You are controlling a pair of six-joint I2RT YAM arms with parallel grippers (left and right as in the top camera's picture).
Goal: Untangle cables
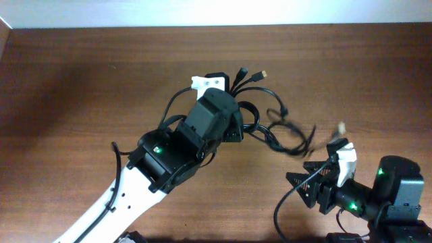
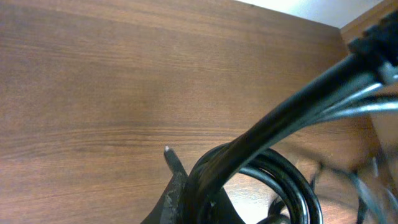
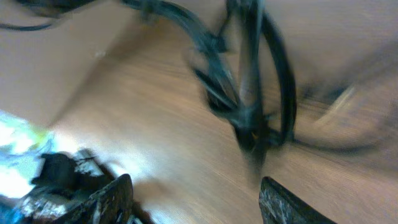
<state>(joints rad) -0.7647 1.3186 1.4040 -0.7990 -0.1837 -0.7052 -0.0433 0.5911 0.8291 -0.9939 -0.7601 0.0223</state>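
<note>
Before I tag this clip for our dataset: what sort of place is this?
Most likely a robotics lab bench, not a home: a wood-grain table against a pale wall, the robot's left arm and right arm over it, and a tangle of black cables.

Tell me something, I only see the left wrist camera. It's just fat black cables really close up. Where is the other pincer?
Observer: The right pincer is open and empty. The cables lie just ahead of it.
Operator: Do any plugs stick out?
Observer: Yes. From overhead, a plug with a pale tip pokes out past the left pincer.
</note>
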